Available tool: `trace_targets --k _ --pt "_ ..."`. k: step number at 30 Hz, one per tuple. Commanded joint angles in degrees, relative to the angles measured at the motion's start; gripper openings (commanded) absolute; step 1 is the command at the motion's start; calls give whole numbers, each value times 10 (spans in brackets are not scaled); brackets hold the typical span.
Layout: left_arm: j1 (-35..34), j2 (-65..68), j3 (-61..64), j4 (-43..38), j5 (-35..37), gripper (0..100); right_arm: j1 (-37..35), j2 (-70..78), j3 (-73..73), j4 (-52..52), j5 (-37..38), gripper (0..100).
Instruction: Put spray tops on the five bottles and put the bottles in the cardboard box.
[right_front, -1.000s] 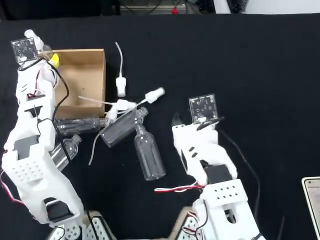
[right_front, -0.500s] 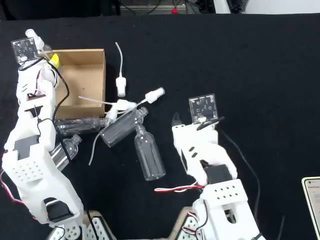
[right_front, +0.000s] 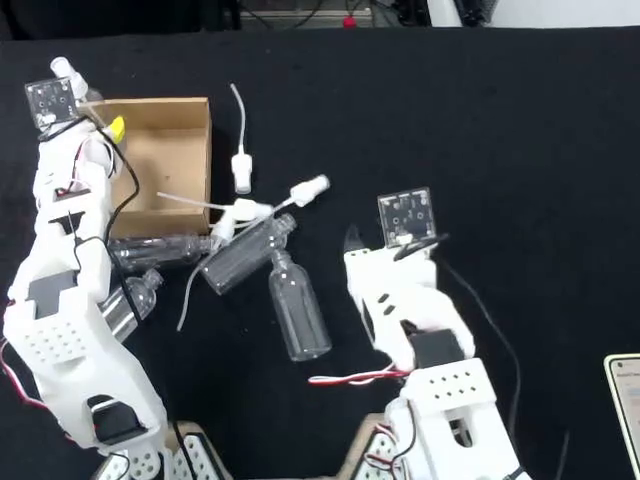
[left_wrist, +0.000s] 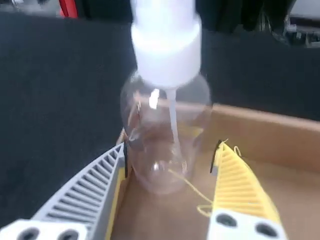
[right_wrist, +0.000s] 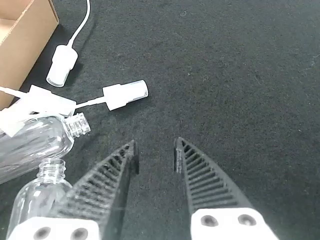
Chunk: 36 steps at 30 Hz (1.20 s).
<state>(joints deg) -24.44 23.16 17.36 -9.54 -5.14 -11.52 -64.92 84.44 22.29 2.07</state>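
Holds left jaws open around capped bottle (left_wrist: 165, 125), which stands upright in the far left corner of the box (right_front: 165, 130); box floor lies just inward, apparently unobstructed. Holds right jaws parted above bare surface (right_wrist: 240, 60), uncapped bottles (right_front: 298, 310) and tops (right_wrist: 125, 95) just beside.
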Motion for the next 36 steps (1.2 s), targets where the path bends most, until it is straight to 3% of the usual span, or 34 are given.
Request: trace_targets --k 1,11,25,27,36 --pt "-2 -23 -57 48 3 274 -8 2 -6 -18 6 121" --pt "-2 -87 -29 56 3 274 -8 2 -6 -17 6 121" --pt "-20 -272 147 69 3 274 -9 2 -7 -15 6 121" --pt "-23 -319 167 124 3 274 -9 2 -7 -16 6 121" --pt "-55 -489 131 505 -17 274 -9 2 -7 -15 6 122"
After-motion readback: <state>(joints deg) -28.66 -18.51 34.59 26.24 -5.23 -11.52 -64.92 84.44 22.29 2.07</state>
